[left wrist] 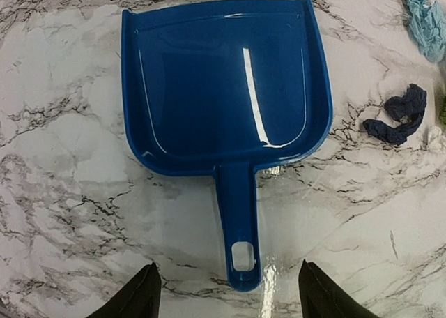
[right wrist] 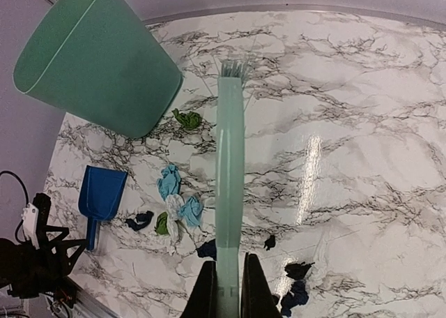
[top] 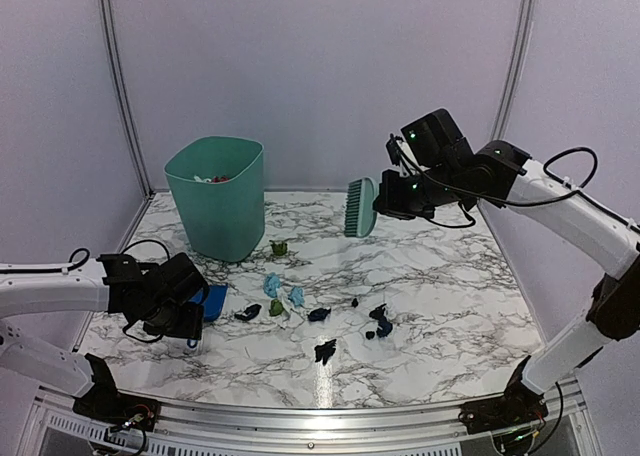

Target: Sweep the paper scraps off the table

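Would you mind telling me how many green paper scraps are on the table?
2. One green scrap lies by the teal bin; a second green scrap sits in the central cluster, beside the light-blue scraps. Others may be hidden under the pile.

From the top camera I get only a blue sliver of the dustpan [top: 214, 302]; the left gripper [top: 192, 314] covers the rest; what lies inside the bin [top: 220, 216] is too small for me to name. On the left wrist feed the bottom edge cuts the fingers [left wrist: 143, 298] down to dark tips; the right edge slices a light blue scrap [left wrist: 425, 21]. On the right wrist feed the brush [right wrist: 230, 164] half covers a dark scrap [right wrist: 207, 249]; its handle end vanishes inside the right gripper [right wrist: 228, 290].
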